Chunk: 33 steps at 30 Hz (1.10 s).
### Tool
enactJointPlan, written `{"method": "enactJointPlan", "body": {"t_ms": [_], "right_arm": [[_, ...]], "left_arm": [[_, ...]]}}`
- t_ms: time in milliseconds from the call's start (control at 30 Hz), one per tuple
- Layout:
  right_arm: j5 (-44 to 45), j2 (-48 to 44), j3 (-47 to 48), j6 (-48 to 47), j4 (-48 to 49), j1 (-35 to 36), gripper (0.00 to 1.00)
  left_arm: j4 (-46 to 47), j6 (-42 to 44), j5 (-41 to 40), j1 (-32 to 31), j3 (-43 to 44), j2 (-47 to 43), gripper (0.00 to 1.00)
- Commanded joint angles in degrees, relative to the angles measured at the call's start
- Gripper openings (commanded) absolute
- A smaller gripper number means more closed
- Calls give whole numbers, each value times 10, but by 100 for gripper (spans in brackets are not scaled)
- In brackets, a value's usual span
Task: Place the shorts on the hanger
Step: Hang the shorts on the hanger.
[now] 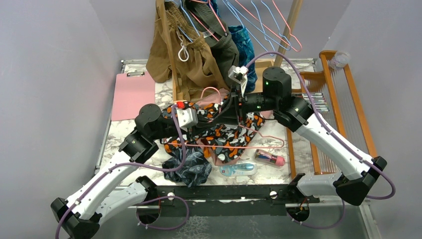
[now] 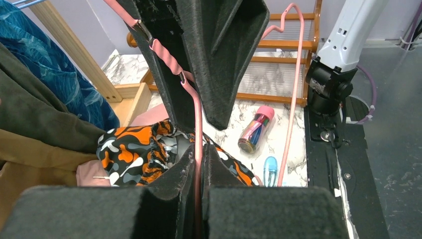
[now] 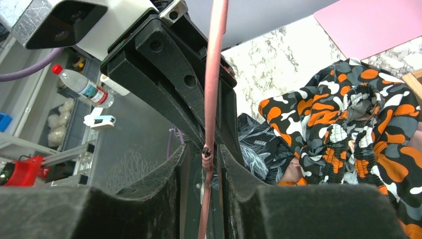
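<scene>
Left gripper (image 2: 198,164) pinches hanger (image 2: 196,107) above shorts (image 2: 134,154).

Probably lab: enclosed test booth (image 1: 59,74)

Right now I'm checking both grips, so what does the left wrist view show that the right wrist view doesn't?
Only the left wrist: a pink-capped bottle, a wooden rack and the right arm's base.
Only the right wrist: a pink clipboard, a dark leaf-print garment and a red-capped bottle beyond the table.
Both: the camouflage shorts and the pink hanger between both grippers' fingers.
</scene>
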Motion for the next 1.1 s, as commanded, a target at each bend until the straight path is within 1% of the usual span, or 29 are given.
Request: {"method": "enactJointPlan", "body": {"t_ms": [0,67,100,133,233,267,300,333,367,400,533,633,700,800,867,933,1067], "right_arm": [[1,2,-12,19,39,5,23],[-2,2,-14,20,42,5,14],[-4,2,-15,19,41,5,6],[-5,2,-17,19,40,5,2],[7,-8,-26,8,38,5,1],[19,-16,-31,3,37,5,1],[34,-25,-35,-4,36,5,1],[52,-38,-40,-13,34,5,1],[78,-52,-46,-19,32,5,1],[110,-71,-53,-27,29,5,1],[272,-159,-93,-61,10,5,1],[343,-217,-127,-79,2,5,1],[360,-252,-140,-96,-11,5,1],[341,-304,-165,-129,-19,5,1],[351,-333,-185,-125,-18,5,1],[363,-348,-198,-127,-24,5,1],[381,-362,-222,-131,-24,5,1]], "left_arm": [[26,-7,19,-6,22,3,0],[26,-7,17,-7,21,3,0],[26,-6,14,-7,21,3,0],[26,-7,13,-7,21,2,0],[26,-8,-10,-7,20,-2,0],[25,-8,-21,-7,18,-4,13],[24,-9,-33,-7,12,-8,43],[23,-13,-52,-7,6,-15,65],[23,-15,-74,-7,-2,-22,94],[20,-17,-95,-7,-7,-31,98],[5,-34,-193,-7,-26,-94,99],[-2,-50,-264,-7,-40,-147,99],[-11,-65,-313,-7,-49,-178,99],[-24,-97,-378,-7,-73,-207,99],[-49,-124,-413,-7,-77,-202,99],[-79,-151,-443,-6,-74,-177,99],[-152,-233,-552,-7,-40,-82,99]]}}
